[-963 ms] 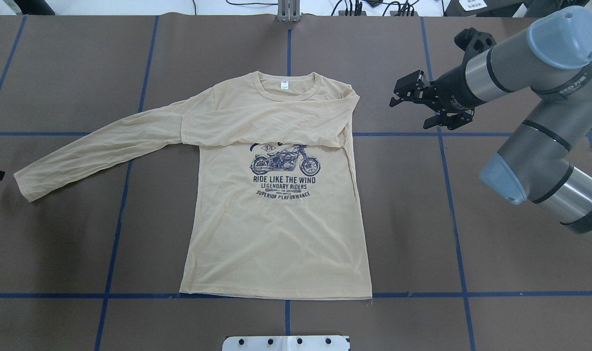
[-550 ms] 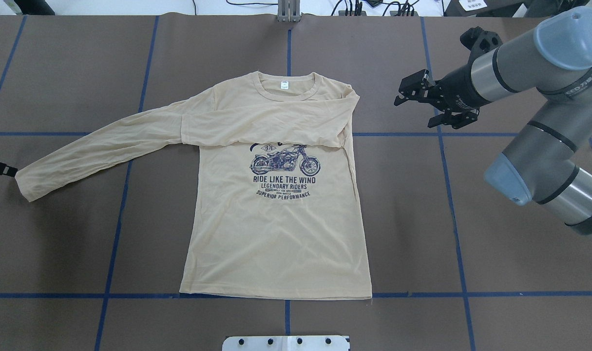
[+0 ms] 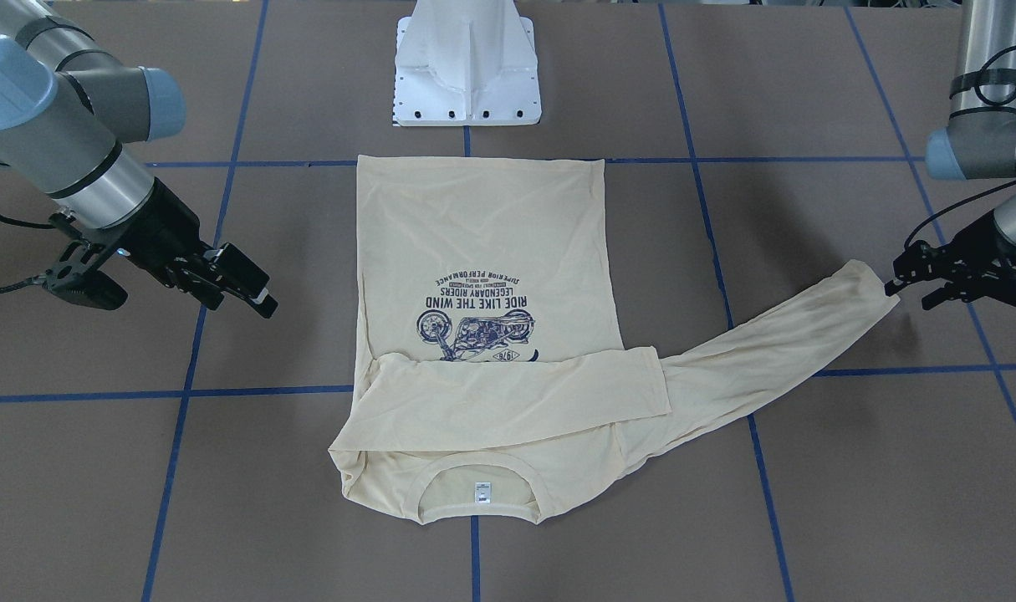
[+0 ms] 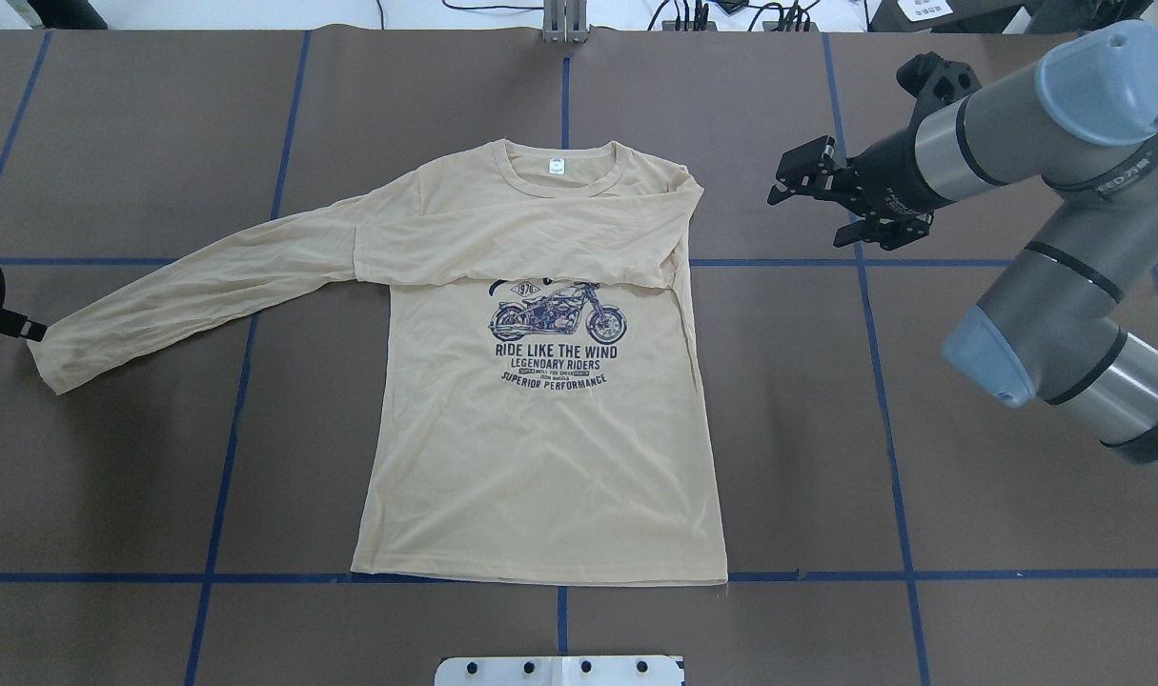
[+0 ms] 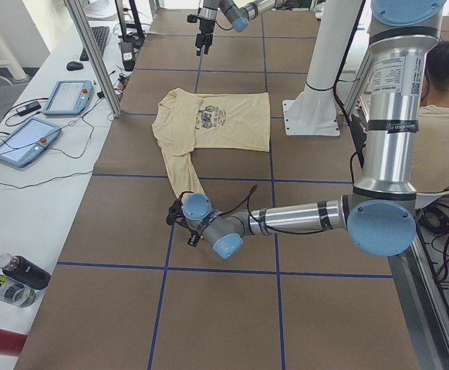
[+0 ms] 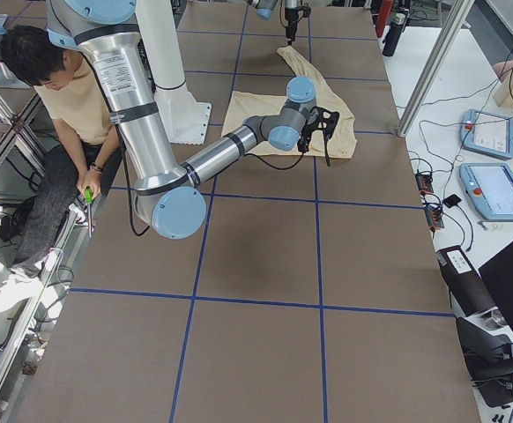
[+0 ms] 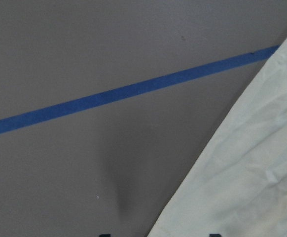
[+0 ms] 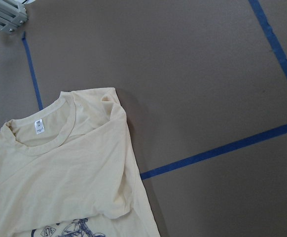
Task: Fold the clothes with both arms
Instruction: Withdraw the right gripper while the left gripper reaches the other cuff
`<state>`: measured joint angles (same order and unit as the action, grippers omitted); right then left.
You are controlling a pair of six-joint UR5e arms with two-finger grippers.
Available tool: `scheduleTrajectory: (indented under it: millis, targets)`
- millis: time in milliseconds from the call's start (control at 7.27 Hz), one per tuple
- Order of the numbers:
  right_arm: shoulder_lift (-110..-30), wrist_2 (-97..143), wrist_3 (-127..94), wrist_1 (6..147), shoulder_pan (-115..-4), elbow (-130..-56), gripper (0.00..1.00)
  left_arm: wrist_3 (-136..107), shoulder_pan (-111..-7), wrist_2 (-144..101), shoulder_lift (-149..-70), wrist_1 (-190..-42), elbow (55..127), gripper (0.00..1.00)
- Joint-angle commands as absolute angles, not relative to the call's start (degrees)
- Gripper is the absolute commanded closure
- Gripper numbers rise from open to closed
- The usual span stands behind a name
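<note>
The left hand point(image 3: 907, 293), open and empty, sits at the cuff point(image 3: 871, 293) of the outstretched sleeve point(image 4: 188, 295), apparently poised to fold it across. The right hand point(image 4: 805, 211), also open, hovers beside the opposite shoulder point(image 4: 683, 191). The shirt point(image 4: 540, 457) lies print-up in the middle of the desk point(image 4: 922, 476), its other sleeve already folded over the chest.
</note>
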<state>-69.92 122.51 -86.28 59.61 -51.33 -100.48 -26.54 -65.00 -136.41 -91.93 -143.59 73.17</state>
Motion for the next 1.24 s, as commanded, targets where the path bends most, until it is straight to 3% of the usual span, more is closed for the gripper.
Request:
scheduleTrajectory:
  millis: [0, 825, 963, 1100]
  targets:
    - [-69.52, 118.42, -86.57, 59.68, -49.85, -100.63, 0.01, -26.63, -64.16, -136.58, -92.20, -143.61, 72.68, 0.29]
    - [-69.78, 115.84, -87.01, 60.21, -48.08, -101.07, 0.01, -26.63, -63.11, -136.84, -92.20, -143.52, 72.34, 0.32]
    - [-69.87, 115.84, -87.01, 60.21, -48.08, -100.90, 0.01, -26.63, -63.11, -136.85, -92.28, -143.53, 72.25, 0.39]
    - [-69.79, 115.75, -87.01, 60.21, -48.08, -100.99, 0.01, -26.54, -63.11, -136.85, -92.20, -143.53, 72.07, 0.58]
